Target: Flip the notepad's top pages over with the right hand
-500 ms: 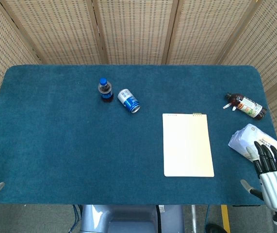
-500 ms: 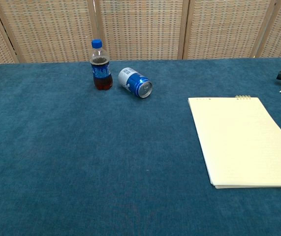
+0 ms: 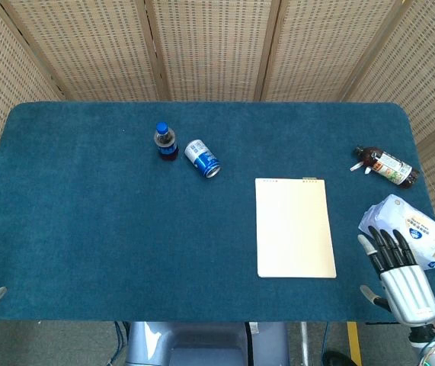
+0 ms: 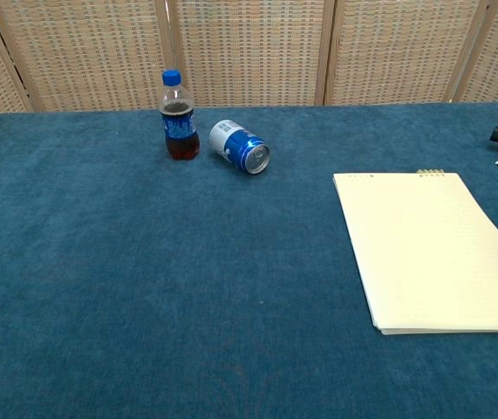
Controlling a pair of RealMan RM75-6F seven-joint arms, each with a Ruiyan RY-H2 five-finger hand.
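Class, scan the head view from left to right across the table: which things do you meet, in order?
Cola bottle → blue can → notepad → right hand. The brown bottle and the white packet overlap the hand's span, so they are left out.

In front of me a worktop (image 3: 72, 229) covered in deep teal carpet-like cloth, behind it a folding screen (image 3: 209, 46) of woven wicker panels in pale wooden frames, below the near edge grey floor (image 3: 49, 343), a yellow floor line (image 3: 352, 343), even flat light.
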